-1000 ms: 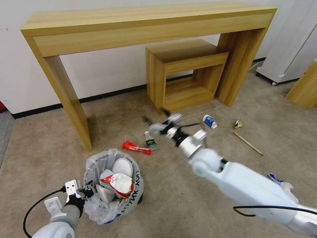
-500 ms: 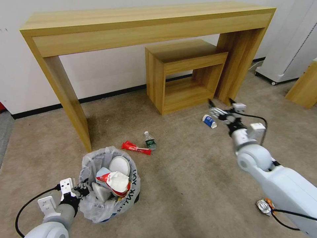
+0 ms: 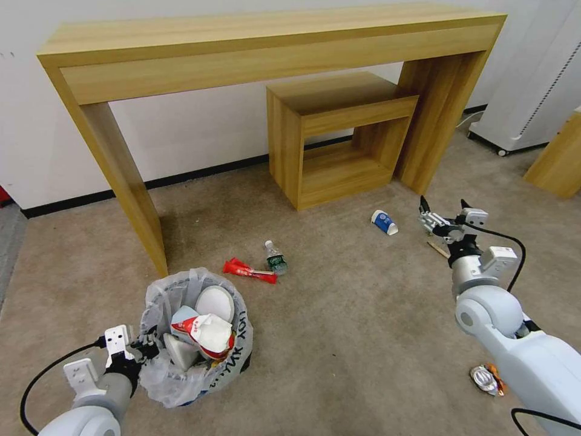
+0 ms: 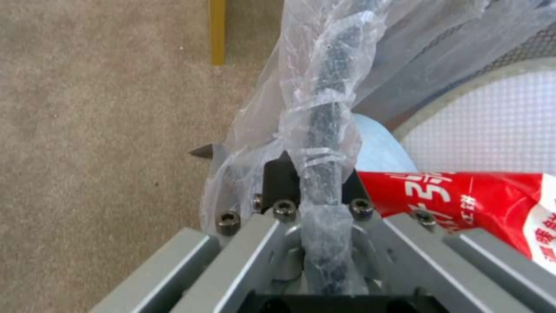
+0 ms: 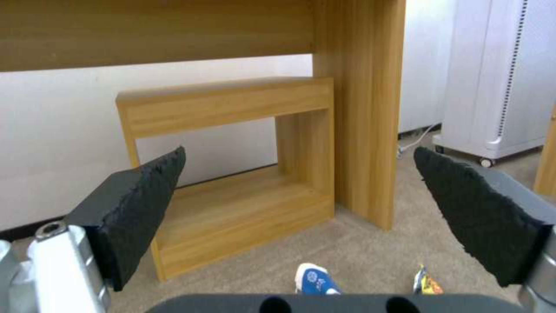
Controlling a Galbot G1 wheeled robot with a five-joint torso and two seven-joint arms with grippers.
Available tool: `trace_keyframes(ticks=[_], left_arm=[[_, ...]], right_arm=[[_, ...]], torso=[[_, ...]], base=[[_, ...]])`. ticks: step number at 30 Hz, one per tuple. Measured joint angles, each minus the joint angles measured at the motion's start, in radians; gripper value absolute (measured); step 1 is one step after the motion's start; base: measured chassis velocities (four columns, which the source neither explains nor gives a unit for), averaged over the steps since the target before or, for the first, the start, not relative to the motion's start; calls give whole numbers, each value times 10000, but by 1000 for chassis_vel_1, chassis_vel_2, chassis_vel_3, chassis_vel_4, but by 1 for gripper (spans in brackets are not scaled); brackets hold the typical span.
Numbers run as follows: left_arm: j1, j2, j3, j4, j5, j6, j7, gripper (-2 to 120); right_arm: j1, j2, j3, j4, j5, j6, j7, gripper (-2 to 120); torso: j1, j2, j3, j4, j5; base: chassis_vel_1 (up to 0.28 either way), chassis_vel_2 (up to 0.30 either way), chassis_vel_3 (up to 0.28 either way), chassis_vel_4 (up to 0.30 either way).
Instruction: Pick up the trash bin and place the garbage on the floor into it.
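Observation:
The trash bin, black with a crinkled white bag, stands low at the left on the beige floor. It holds white slippers and a red-and-white wrapper. My left gripper is shut on its bagged rim. Garbage lies on the carpet: a red wrapper, a small bottle, a blue-white paper cup, a wooden stick and a crushed can. My right gripper hangs open just right of the cup, its black pads wide apart above the cup and a small yellow wrapper.
A long wooden console table stands against the wall, its left leg close behind the bin. A smaller wooden bench sits under it. A white appliance and another wooden piece stand at the right.
My right arm has swung from the middle, near the bottle, to the right past the paper cup, its gripper still open. The bin and left gripper have shifted slightly left.

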Motion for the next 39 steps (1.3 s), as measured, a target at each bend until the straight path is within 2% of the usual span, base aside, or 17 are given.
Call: trace_keyframes(ticks=[9,19,39], left_arm=[[26,-60,-23,-86,-32,-25,-37,0],[64,-209,66,-118,448,-285,134,0],[83,-273,33,54,677,-412,174,0]], right_arm=[[-168,468,40,199,-624,11,-7,100],[-538,922,-88,528,-1654,-40,-113,100],[-524,1245,-470,360,-2093,99,-192,100]], torso=[[0,0,0,0,-3],[0,0,0,-1,-2],[0,0,0,0,-1]], base=[[0,0,0,0],[0,0,0,0],[0,0,0,0]])
